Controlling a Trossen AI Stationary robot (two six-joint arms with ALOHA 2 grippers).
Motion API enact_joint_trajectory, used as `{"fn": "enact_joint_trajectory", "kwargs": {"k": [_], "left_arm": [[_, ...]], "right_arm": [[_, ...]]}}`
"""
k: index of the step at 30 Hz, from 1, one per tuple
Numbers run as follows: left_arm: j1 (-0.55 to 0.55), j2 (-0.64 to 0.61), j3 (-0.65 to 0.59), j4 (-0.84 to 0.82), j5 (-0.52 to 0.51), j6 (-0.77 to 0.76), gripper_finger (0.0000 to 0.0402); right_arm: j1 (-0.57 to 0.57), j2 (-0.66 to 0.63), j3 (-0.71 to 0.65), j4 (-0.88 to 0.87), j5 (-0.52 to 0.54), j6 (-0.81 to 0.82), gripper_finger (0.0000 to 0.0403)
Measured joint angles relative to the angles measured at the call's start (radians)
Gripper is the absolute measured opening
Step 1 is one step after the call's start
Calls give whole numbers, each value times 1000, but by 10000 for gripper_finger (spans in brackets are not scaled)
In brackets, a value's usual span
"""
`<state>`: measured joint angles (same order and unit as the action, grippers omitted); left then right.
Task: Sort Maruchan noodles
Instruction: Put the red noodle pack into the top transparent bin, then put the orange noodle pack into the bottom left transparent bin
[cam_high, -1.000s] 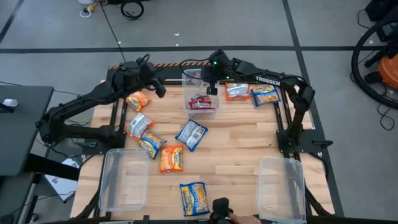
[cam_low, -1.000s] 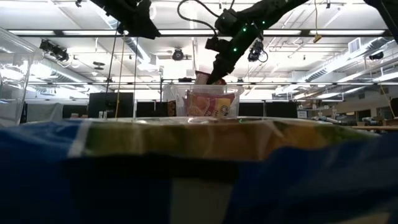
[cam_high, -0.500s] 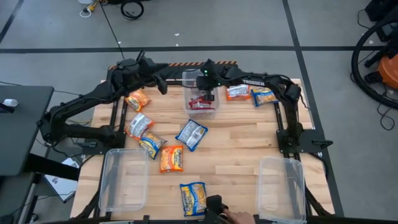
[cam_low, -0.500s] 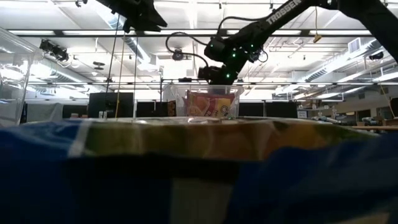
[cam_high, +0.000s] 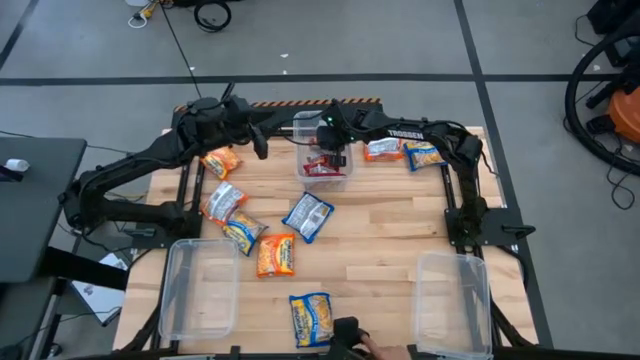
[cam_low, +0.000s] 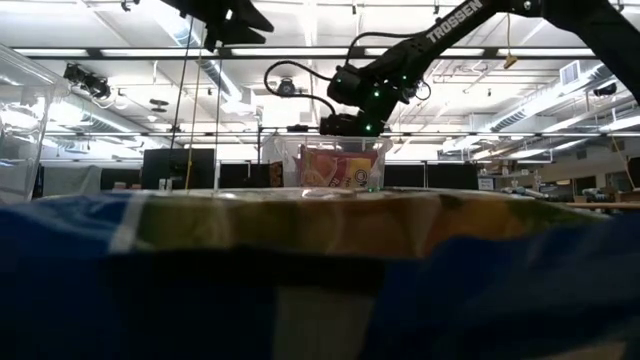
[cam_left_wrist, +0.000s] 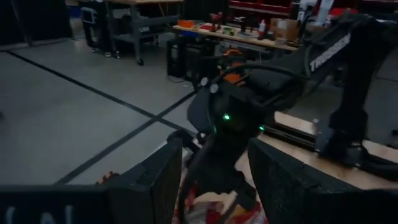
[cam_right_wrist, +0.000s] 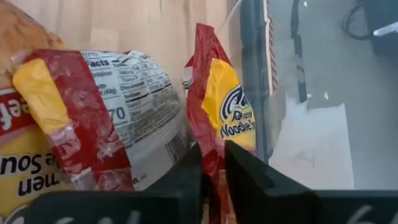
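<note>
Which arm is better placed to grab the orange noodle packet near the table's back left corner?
Probably the left. The left gripper hangs open, empty, high above and a little to the right of the orange packet; the right gripper is down inside the clear bin.

A bin (cam_high: 324, 152) sits at the far middle of the table (cam_high: 390, 240), with packets (cam_high: 322, 167) inside it and the right gripper (cam_high: 337, 157) down in it. Two packets (cam_high: 405, 151) lie just to its right, and the left gripper (cam_high: 255, 140) hangs to its left, above another packet (cam_high: 221, 161). Four more packets (cam_high: 262, 228) lie in the middle, one packet (cam_high: 312, 318) sits at the near edge, and two bins (cam_high: 199, 288) stand in the near corners.
</note>
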<state>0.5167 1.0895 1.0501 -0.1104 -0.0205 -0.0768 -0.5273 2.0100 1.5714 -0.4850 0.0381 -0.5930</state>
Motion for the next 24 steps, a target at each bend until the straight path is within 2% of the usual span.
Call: {"fn": "enact_joint_trajectory", "kwargs": {"k": [2, 7, 10, 18, 24], "left_arm": [[-7, -7, 10, -9, 2, -19, 190], [13, 9, 153, -288, -2, -21, 190], [38, 24, 200, -388, -4, -17, 190], [147, 35, 209, -520, -7, -98, 190], [157, 73, 209, -596, -23, -160, 190]], "right_arm": [[7, -9, -1, -3, 24, 0, 89], [22, -59, -1, -21, 73, 15, 143], [30, -106, -1, -26, 70, 68, 165], [75, -220, -1, -61, 65, 197, 202], [147, -296, -1, -103, 50, 261, 216]]}}
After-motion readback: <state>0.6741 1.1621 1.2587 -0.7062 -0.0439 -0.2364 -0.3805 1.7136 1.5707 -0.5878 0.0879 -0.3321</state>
